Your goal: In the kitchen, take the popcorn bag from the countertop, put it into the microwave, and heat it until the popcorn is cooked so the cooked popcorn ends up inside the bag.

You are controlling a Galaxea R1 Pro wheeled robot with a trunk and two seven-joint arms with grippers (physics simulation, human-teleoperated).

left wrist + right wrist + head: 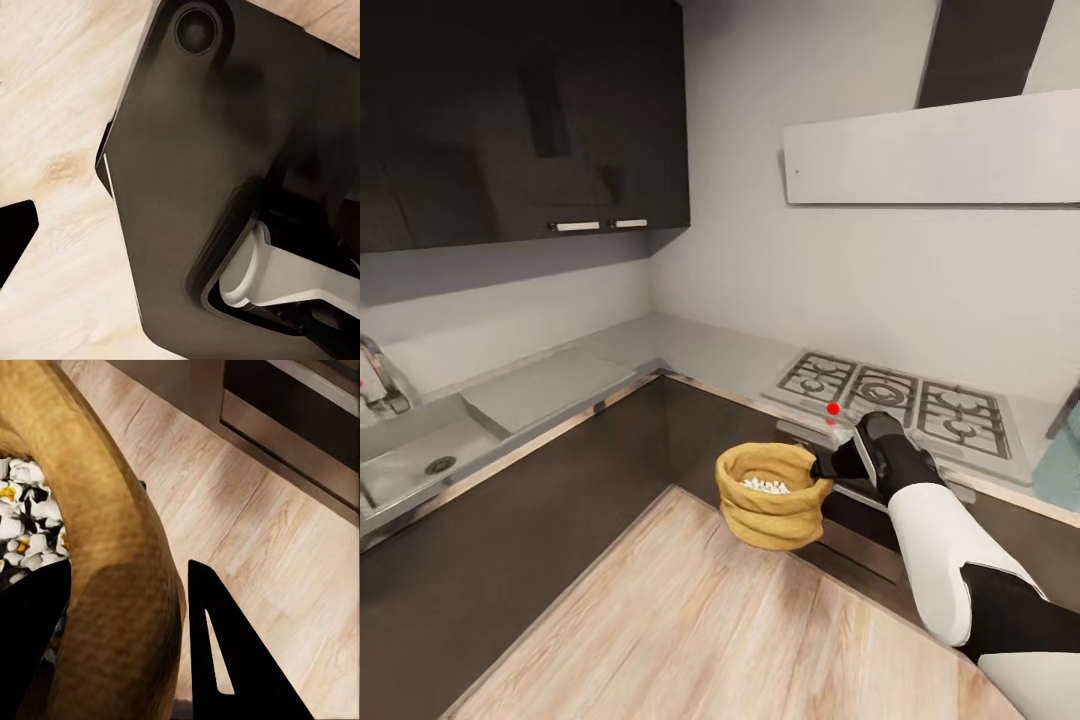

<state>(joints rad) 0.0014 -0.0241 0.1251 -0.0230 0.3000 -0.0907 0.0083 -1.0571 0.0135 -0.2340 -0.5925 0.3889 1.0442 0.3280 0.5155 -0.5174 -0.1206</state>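
Bag [772, 497] hangs over the floor in front of the hob [895, 397], right gripper [822, 470] clamped on its rim. Popcorn [765, 486] inside. Keep mouth level while carrying. Left gripper state unclear.

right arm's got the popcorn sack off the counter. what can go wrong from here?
1. The right gripper pinches only the rolled rim of the squat tan paper popcorn bag, one finger inside, one outside. It hangs over the wood floor, so a slip could drop it.
2. The bag's mouth is open, with white popped kernels showing; tilting may spill them.
3. The gas hob and the dark oven front sit close by; a swing could clip them.
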